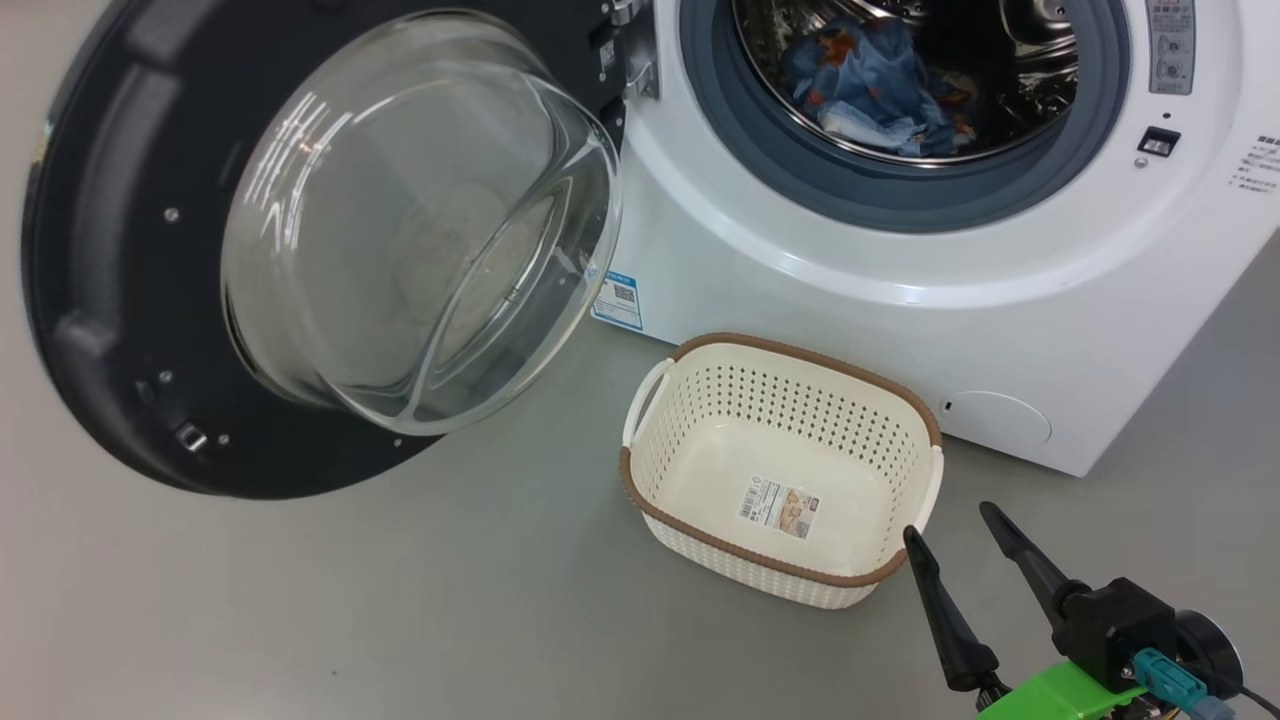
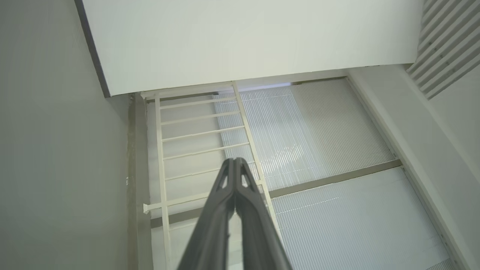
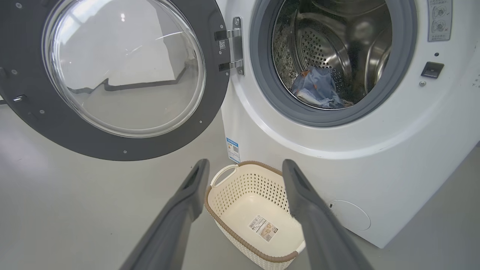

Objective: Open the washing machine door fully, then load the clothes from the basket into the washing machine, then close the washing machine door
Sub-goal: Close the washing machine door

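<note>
Clothes (image 1: 870, 85) in washing machine (image 1: 900, 290); blue label (image 1: 620, 298) unreadable; right gripper (image 1: 948, 522) apart, left gripper (image 2: 234, 162) together.

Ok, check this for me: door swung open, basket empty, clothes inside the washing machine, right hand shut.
One thing is wrong: the right hand is open. The right wrist view shows its two fingers spread apart, the basket between them. The rest stands: the washing machine door is swung open, the basket is empty, the clothes lie inside the washing machine.
</note>
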